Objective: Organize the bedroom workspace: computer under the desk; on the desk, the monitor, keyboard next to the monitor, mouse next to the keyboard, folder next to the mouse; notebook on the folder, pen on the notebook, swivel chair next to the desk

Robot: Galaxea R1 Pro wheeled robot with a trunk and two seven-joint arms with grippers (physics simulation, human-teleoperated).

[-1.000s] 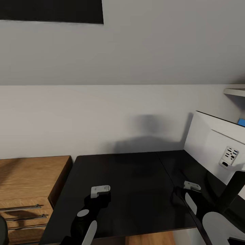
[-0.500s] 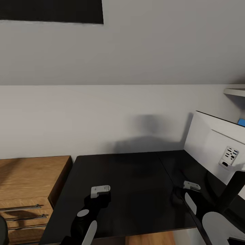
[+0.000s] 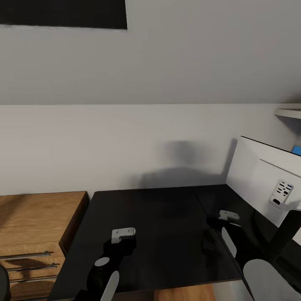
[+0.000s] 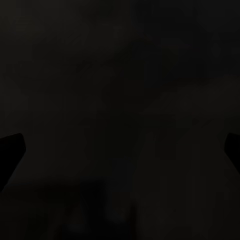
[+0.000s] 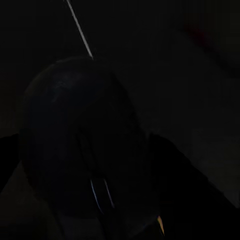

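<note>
My right gripper [image 3: 214,228] hangs over the desk [image 3: 159,217], just left of the monitor [image 3: 267,175], jaws clamping the mouse [image 5: 80,135] — my left gripper [image 3: 121,244] hovers mid-desk, jaw state unclear to me.

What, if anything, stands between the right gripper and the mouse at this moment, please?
Nothing visible does. In the right wrist view the mouse sits close up between the right gripper's dark fingers, held above the black desk. The monitor stands off to the side.
</note>
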